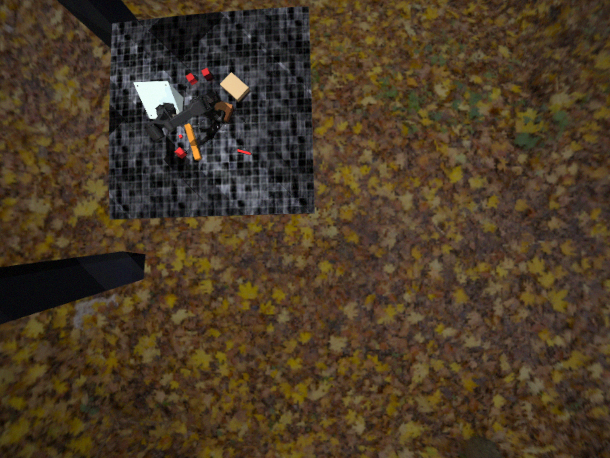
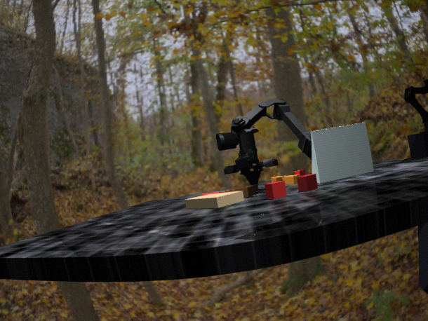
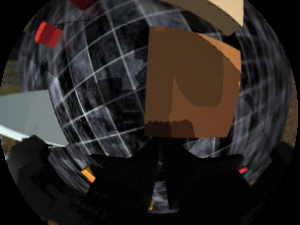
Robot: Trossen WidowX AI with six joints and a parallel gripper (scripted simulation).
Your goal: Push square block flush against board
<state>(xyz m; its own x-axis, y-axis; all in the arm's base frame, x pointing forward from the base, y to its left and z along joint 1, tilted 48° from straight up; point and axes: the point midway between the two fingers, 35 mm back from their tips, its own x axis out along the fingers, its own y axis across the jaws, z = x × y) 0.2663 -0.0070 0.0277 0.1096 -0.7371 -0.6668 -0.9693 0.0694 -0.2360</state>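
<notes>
The square brown block (image 1: 228, 111) (image 2: 250, 190) (image 3: 197, 99) lies flat on the table, partly in shadow and partly hidden by the arm in the top view. The tan board (image 1: 233, 86) (image 2: 217, 200) (image 3: 232, 9) lies flat just beyond it. A narrow gap shows between them in the wrist view, and their edges are not parallel. My gripper (image 2: 253, 183) (image 3: 160, 135) is shut and empty, pointing down. Its tips are low, at the block's side away from the board; whether they touch the block I cannot tell.
Two red cubes (image 1: 191, 78) (image 2: 276, 190) stand left of the board in the top view. A pale wedge (image 1: 155, 95) (image 2: 342, 152) (image 3: 30, 113) stands beside the arm. An orange bar (image 1: 192, 142), another red cube (image 1: 180, 152) and a thin red stick (image 1: 244, 151) lie on the other side.
</notes>
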